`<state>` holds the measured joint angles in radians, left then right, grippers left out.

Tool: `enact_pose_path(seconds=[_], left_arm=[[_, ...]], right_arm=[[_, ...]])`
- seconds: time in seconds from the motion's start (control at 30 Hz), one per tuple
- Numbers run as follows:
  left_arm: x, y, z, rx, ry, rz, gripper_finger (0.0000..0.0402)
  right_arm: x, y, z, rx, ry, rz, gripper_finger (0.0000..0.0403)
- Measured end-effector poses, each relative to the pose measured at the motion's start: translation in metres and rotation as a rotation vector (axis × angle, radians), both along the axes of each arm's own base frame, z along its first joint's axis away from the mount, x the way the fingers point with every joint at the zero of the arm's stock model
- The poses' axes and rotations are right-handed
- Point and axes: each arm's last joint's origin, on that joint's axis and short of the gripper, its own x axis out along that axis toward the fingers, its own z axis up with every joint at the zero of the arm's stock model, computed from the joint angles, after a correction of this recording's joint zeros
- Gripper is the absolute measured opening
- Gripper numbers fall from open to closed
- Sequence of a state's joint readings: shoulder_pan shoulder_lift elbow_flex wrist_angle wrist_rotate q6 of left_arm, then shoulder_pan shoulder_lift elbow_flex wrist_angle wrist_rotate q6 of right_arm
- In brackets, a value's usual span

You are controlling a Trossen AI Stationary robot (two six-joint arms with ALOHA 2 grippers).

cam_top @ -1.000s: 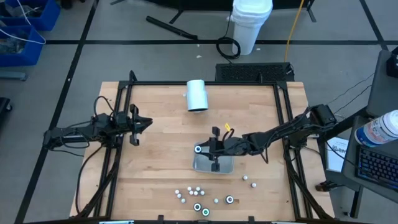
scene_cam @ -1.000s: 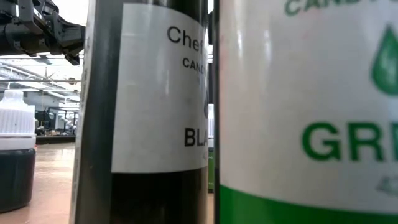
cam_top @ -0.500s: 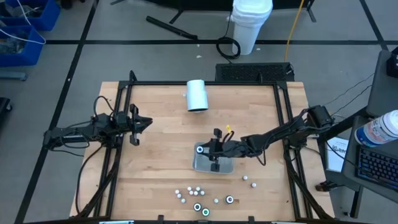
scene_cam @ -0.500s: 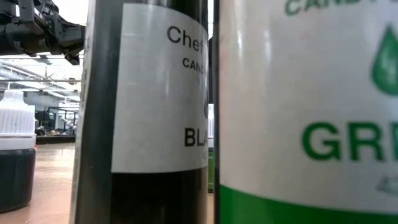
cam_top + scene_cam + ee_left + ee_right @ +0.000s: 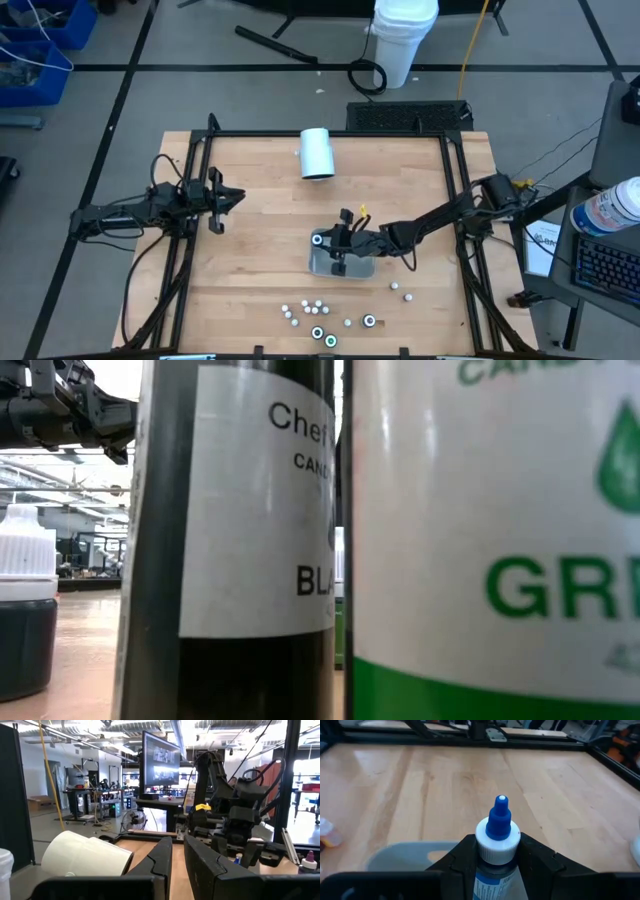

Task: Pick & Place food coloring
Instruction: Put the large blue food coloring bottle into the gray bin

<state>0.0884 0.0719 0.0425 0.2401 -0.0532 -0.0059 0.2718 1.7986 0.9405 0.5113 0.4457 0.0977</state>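
- Right gripper [image 5: 341,243] reaches in over the middle of the wooden bench [image 5: 260,190], above the grey tray [image 5: 343,264].
- Its fingers [image 5: 461,855] are clamped on a food coloring bottle [image 5: 497,851] with a white collar and blue tip; the bottle is upright, over the tray's rim [image 5: 400,855].
- Remaining food coloring bottles [image 5: 318,315] are scattered along the near edge of the bench; two small white-capped ones [image 5: 400,290] lie apart, to the right of the tray.
- Low view: a black-labelled bottle [image 5: 240,540] and a green-labelled bottle [image 5: 490,530] stand close to the lens and fill most of the view.
- Left gripper [image 5: 222,199] hangs over the left side of the bench, well apart from the tray. Fingers [image 5: 161,862] nearly closed, a thin gap between them, nothing held.
- White cylinder [image 5: 317,153] lies on its side at the far middle of the bench.
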Motion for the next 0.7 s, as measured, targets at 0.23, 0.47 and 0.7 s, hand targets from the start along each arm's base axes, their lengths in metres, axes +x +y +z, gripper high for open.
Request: enact_pose_path(seconds=[0.23, 0.47, 0.7], left_arm=[[0.000, 0.000, 0.000, -0.001, 0.000, 0.000, 0.0058], [0.000, 0.000, 0.000, -0.003, 0.000, 0.000, 0.0058], [0.000, 0.000, 0.000, -0.003, 0.000, 0.000, 0.0058]], right_arm=[[0.001, 0.000, -0.007, 0.029, 0.017, -0.017, 0.0113], [0.001, 0.000, -0.013, 0.030, 0.043, -0.023, 0.0110], [-0.001, 0.000, -0.015, 0.044, 0.071, -0.034, 0.0113]])
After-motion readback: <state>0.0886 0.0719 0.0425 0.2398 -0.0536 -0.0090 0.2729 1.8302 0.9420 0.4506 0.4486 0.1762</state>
